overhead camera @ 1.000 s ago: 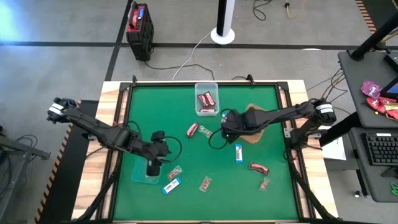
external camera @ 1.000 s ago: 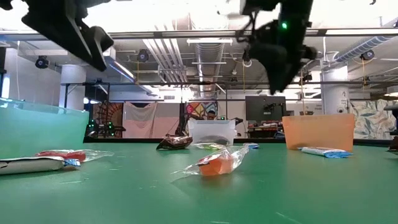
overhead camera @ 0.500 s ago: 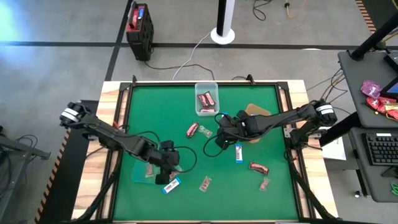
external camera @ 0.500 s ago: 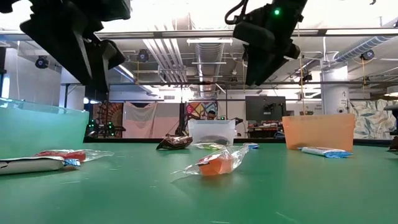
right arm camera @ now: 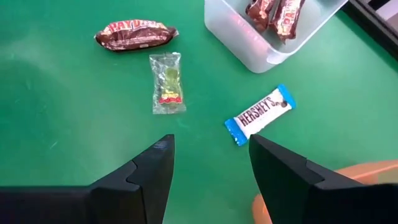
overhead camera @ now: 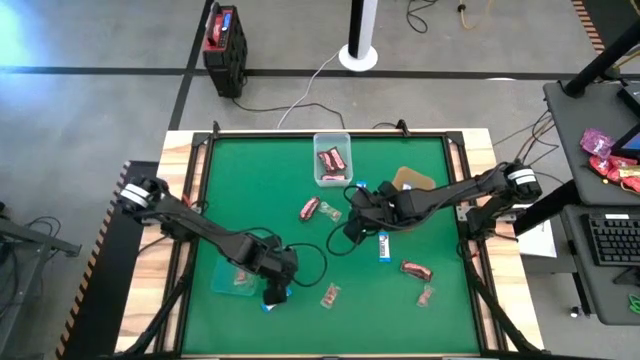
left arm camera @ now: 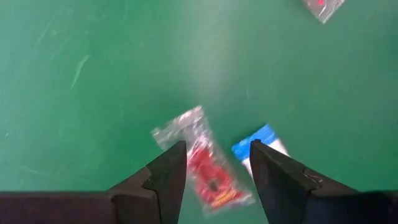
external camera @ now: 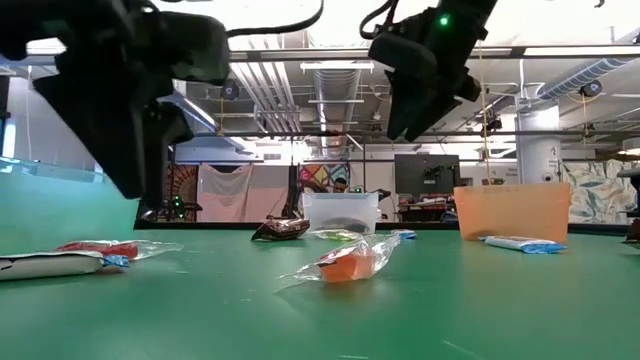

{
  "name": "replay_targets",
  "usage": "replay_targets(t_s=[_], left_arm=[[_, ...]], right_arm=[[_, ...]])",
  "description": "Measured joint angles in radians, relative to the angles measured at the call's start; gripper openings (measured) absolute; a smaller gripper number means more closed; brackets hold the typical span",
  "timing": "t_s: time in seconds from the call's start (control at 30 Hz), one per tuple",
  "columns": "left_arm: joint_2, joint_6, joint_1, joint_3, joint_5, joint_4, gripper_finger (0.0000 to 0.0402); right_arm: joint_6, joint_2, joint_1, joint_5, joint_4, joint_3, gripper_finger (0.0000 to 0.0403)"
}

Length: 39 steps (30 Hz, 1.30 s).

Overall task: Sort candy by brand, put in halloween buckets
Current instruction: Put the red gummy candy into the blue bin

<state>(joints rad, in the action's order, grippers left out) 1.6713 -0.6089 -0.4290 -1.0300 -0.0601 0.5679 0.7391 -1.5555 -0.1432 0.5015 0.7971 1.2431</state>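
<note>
Candy scattered on green table (overhead camera: 250,190): clear-wrapped red piece (left arm camera: 208,169) under left gripper (left arm camera: 214,163) at 7 o'clock, jaws parted, empty. Light, crinkly, slippery; pinch across middle. Right gripper (right arm camera: 208,152) parted, empty, centre, near Hershey's bar (right arm camera: 259,114).

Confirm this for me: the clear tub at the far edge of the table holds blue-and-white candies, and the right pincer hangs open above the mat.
Not quite. The clear tub holds dark red/brown-wrapped candies, not blue-and-white ones; the right wrist view shows this. A blue-and-white candy lies on the mat outside the tub. The rest stands: the right pincer hangs open above the mat.
</note>
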Motion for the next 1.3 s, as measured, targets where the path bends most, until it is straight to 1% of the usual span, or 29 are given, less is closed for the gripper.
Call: replay_targets(t_s=[0.1,0.23,0.43,0.67,0.73,0.8,1.0,1.03,1.13,1.3], left_arm=[[0.055,0.012,0.000,-0.059,-0.001,0.021,0.0160],[0.124,0.023,0.000,-0.116,-0.007,0.089,0.0159],[0.193,0.049,0.000,-0.136,-0.010,0.095,0.0159],[0.211,0.061,0.008,-0.141,-0.030,0.098,0.0149],[0.212,0.071,0.008,-0.139,-0.031,0.098,0.0133],[0.212,0.081,0.008,-0.139,-0.037,0.098,0.0110],[0.212,0.119,0.010,-0.138,-0.039,0.088,0.0014],[0.212,0.123,0.010,-0.138,-0.039,0.078,0.0008],[0.212,0.142,0.010,-0.139,-0.039,0.055,0.0010],[0.192,0.186,0.010,-0.191,-0.039,0.111,0.0002]], right_arm=[[0.013,0.000,-0.009,-0.002,-0.002,-0.003,0.0201],[0.028,0.000,-0.027,-0.003,-0.003,-0.004,0.0201],[0.047,0.000,-0.056,-0.004,-0.003,-0.005,0.0201],[0.048,0.000,-0.073,-0.001,-0.003,-0.009,0.0201],[0.048,0.000,-0.073,0.006,-0.004,-0.010,0.0201],[0.048,0.000,-0.073,0.020,-0.004,-0.012,0.0201],[0.048,0.000,-0.073,0.024,-0.016,-0.017,0.0201],[0.048,0.000,-0.073,0.024,-0.019,-0.018,0.0201],[0.047,0.000,-0.073,0.024,-0.022,-0.018,0.0201],[0.047,0.000,-0.073,0.024,-0.022,-0.021,0.0201]])
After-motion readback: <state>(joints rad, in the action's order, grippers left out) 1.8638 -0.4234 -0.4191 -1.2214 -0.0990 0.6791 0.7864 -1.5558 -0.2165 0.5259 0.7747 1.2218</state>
